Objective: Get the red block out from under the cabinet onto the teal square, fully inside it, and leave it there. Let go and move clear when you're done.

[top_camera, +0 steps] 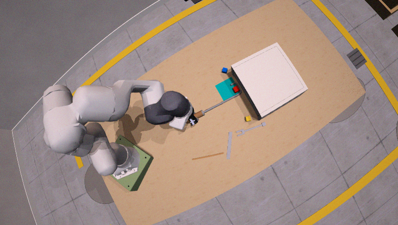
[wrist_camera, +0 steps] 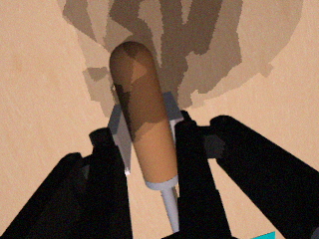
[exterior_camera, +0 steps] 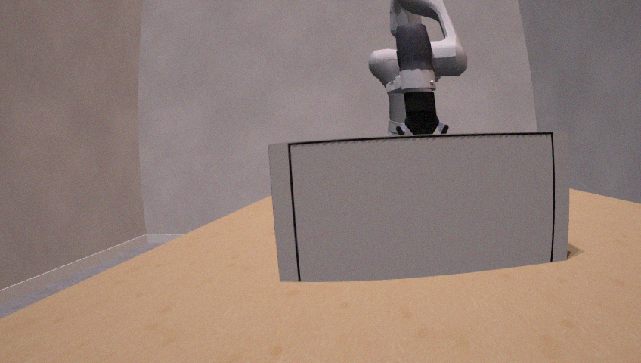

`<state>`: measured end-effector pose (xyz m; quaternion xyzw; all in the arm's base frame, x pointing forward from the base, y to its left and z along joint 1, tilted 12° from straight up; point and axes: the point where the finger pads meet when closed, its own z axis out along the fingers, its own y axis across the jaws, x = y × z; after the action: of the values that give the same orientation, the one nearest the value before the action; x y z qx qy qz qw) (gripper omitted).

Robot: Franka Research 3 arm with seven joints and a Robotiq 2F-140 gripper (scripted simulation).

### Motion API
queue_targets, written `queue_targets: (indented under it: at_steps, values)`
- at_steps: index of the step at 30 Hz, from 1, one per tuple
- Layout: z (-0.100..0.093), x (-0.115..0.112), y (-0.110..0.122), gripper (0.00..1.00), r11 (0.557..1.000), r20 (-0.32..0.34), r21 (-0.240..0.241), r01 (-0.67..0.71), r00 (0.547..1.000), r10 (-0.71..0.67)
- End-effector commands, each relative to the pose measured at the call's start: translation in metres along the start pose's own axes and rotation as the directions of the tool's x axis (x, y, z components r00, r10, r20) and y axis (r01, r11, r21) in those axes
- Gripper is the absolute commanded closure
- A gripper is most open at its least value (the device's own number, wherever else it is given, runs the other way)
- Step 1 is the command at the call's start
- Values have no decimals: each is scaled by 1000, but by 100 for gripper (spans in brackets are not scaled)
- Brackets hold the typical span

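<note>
Beside the cabinet (top_camera: 269, 80) (exterior_camera: 422, 206), the red block (top_camera: 235, 89) is hooked.
With the handle (top_camera: 198, 114) (wrist_camera: 145, 115) clamped by the gripper (top_camera: 194, 118) (exterior_camera: 422, 129) (wrist_camera: 146, 113), the teal square (top_camera: 224, 89) (wrist_camera: 265, 236) could be overshot by overpulling.

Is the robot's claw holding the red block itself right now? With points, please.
No, the gripper (top_camera: 192, 120) (wrist_camera: 146, 113) is shut on the wooden handle (top_camera: 198, 115) (wrist_camera: 145, 119) of a tool, and the red block (top_camera: 235, 89) sits well away from its fingers.

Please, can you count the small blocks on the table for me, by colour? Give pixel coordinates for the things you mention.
Red block (top_camera: 235, 89): 1
Blue block (top_camera: 224, 70): 1
Yellow block (top_camera: 248, 118): 1
Total: 3
</note>
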<state>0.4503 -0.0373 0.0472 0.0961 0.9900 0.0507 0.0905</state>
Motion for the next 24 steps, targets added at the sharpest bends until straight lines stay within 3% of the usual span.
queue_targets:
  at_steps: [1,24]
  values:
    - [0,3,1,100,1000,5,-2,13,1000,-13]
    - [0,15,1,100,1000,5,-2,13,1000,-13]
